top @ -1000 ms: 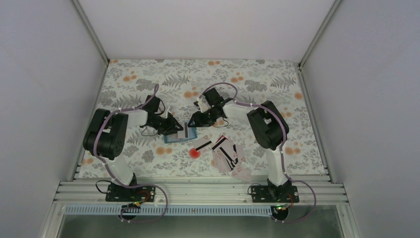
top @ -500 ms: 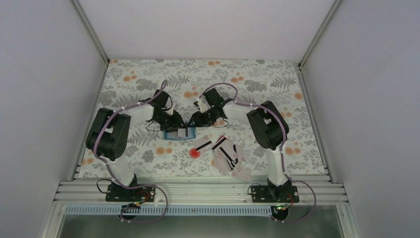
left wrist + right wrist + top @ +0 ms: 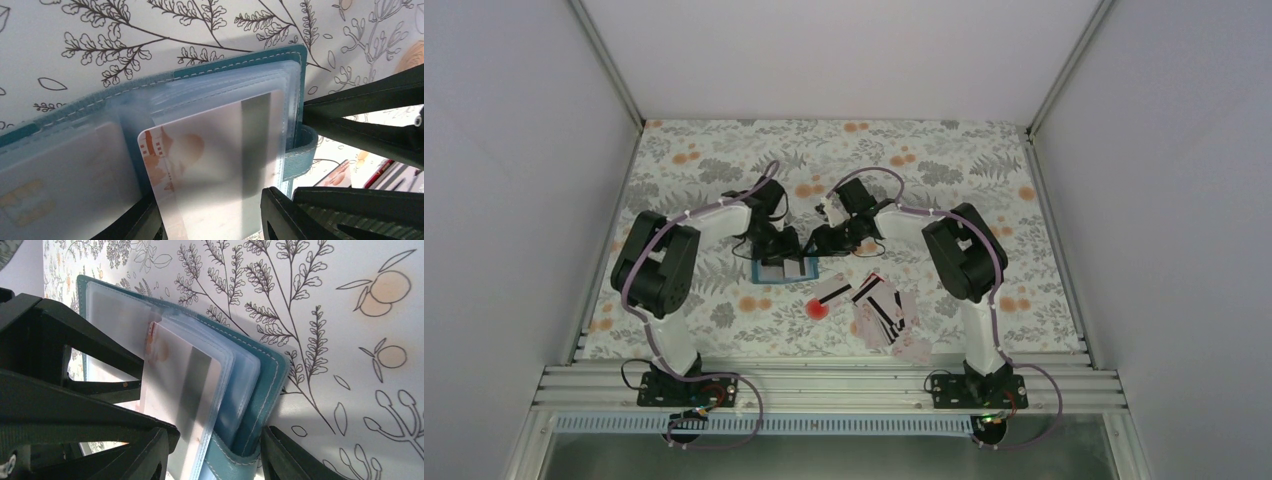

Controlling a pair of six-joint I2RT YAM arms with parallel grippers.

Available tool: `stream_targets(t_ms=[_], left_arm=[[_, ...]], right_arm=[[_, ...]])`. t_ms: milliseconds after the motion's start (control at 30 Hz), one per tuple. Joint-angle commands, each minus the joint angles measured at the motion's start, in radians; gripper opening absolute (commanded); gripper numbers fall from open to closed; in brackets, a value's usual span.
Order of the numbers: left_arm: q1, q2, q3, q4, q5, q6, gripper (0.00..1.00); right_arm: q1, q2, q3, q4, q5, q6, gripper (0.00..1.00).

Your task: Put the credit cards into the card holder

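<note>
Half feeding a credit card (image 3: 210,150) into the card holder (image 3: 240,62), left gripper (image 3: 210,212) opening to let go of it, right gripper (image 3: 216,442) pinching the holder's edge.

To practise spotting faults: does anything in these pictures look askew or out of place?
The card in the holder sits askew: only partly in its sleeve, a corner poking out near the spine. The loose cards lie in an untidy overlapping heap.
</note>
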Motion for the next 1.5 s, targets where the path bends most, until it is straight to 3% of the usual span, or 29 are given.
stream_targets(t_ms=[0, 467, 767, 900, 1233, 1467], left_arm=[[-0.064, 0.038, 0.055, 0.037, 0.018, -0.027, 0.48], [-0.095, 0.02, 0.057, 0.021, -0.034, -0.055, 0.63], [-0.117, 0.012, 0.092, -0.008, -0.049, -0.06, 0.8], [-0.122, -0.013, 0.095, -0.019, -0.059, -0.068, 0.99], [-0.124, -0.138, 0.108, -0.056, -0.13, -0.02, 1.0], [-0.124, -0.287, 0.131, -0.1, -0.187, 0.095, 1.0]], right_arm=[[0.027, 0.072, -0.055, -0.086, 0.059, -0.008, 0.49], [0.022, 0.032, -0.069, -0.111, 0.077, -0.049, 0.49], [0.013, 0.004, -0.07, -0.118, 0.085, -0.053, 0.49], [0.01, -0.022, -0.062, -0.144, 0.112, -0.063, 0.5], [0.009, -0.108, -0.009, -0.237, 0.237, -0.059, 0.5], [0.011, -0.185, 0.012, -0.274, 0.339, 0.049, 0.51]])
